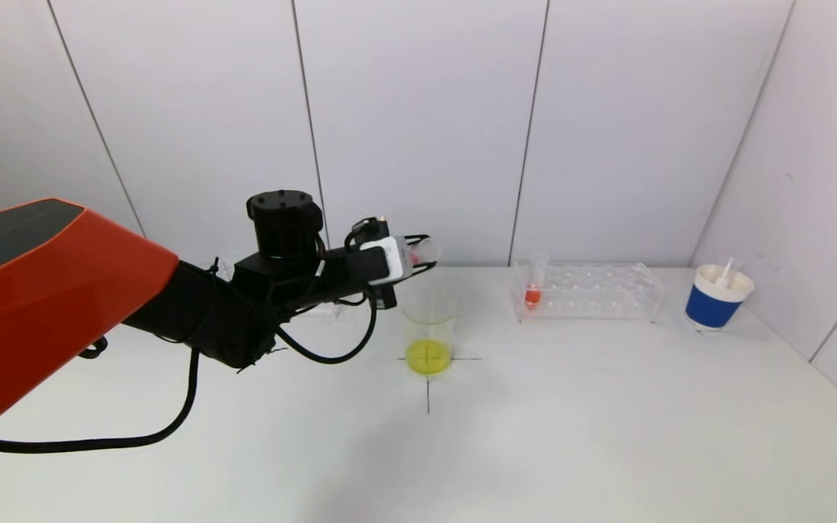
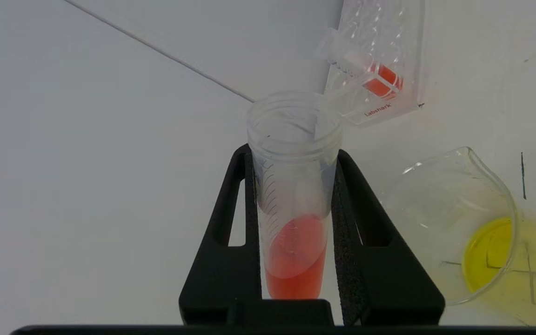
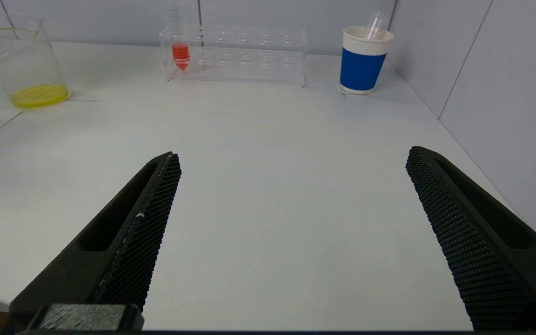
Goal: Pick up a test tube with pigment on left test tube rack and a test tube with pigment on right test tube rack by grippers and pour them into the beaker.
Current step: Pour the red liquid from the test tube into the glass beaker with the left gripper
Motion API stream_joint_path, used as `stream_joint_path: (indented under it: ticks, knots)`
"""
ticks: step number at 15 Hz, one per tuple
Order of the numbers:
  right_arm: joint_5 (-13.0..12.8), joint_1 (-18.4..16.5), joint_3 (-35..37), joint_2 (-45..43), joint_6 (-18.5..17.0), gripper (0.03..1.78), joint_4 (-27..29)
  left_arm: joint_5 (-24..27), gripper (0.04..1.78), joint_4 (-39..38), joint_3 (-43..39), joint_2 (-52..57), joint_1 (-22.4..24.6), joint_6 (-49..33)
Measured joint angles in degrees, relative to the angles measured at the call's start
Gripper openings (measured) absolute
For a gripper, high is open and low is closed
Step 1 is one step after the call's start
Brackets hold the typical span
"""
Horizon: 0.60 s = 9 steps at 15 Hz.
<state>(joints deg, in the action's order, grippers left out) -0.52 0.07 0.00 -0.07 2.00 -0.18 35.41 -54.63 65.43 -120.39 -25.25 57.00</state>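
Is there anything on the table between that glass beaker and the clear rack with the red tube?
Nothing: in the head view, only bare white table separates the beaker from the right rack.

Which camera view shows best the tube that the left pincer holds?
The left wrist view: the tube stands in the middle of it, open, with red liquid at its bottom. The head view shows it small and tilted above the beaker. The right wrist view does not show it.
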Motion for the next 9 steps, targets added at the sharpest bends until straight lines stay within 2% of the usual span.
stream_joint_path:
  ticks: [9]
  knots:
    - [0.00, 0.00, 0.00, 0.00, 0.00, 1.76, 0.00, 4.35, 0.45, -2.15, -1.54, 0.00, 0.66, 7.80]
